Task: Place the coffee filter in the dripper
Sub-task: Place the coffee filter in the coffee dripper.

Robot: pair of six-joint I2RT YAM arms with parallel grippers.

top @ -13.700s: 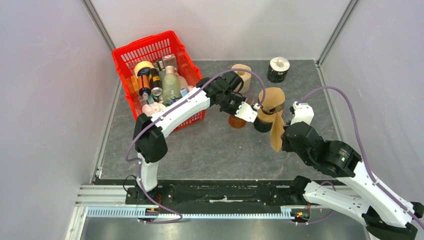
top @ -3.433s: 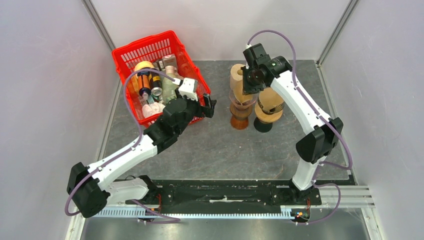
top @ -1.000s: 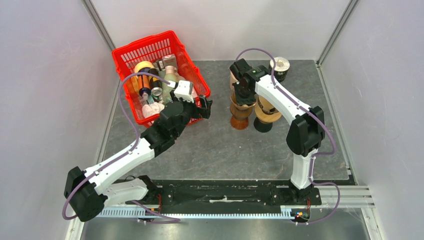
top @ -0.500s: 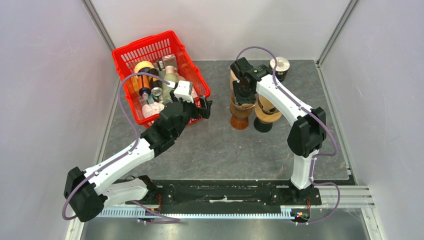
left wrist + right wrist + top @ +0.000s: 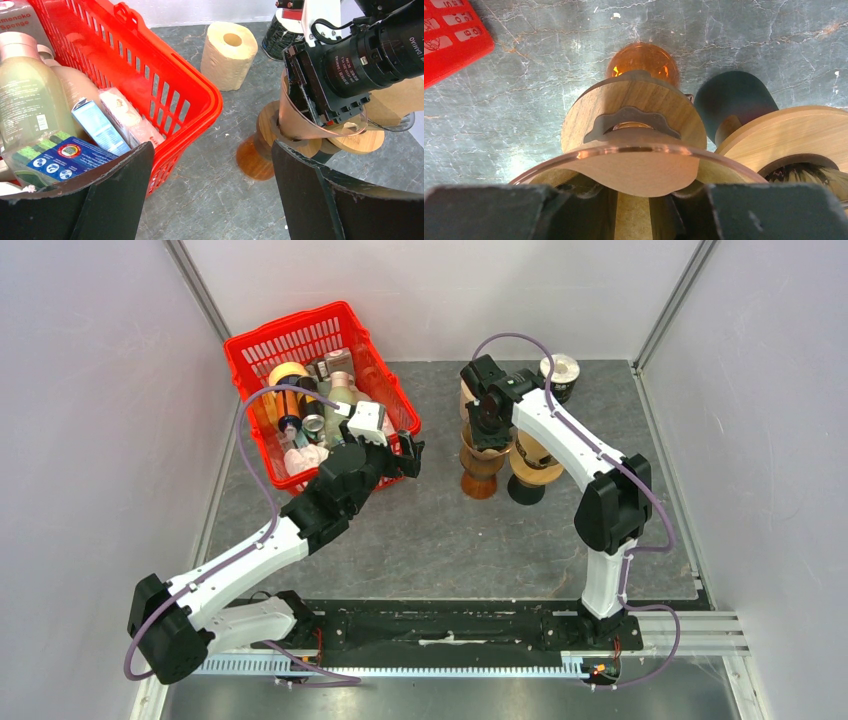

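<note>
The dripper is an amber glass cone on a wooden collar with an amber base. The brown coffee filter sits inside its glass rim, one edge curling up. From the left wrist the filter shows as a cone under the right arm's black head. My right gripper reaches down into the filter, fingers a little apart with paper wall showing between them. My left gripper hangs wide open and holds nothing, between the red basket and the dripper.
A red basket full of bottles and packets stands at the left. A second wooden stand with a dark base touches the dripper's right side. A paper roll and a dark cup stand behind.
The right arm carried the filter from the near right to the dripper and lowered into it. Over the last second its fingers shifted slightly. The left arm withdrew to the basket side earlier and holds still.
</note>
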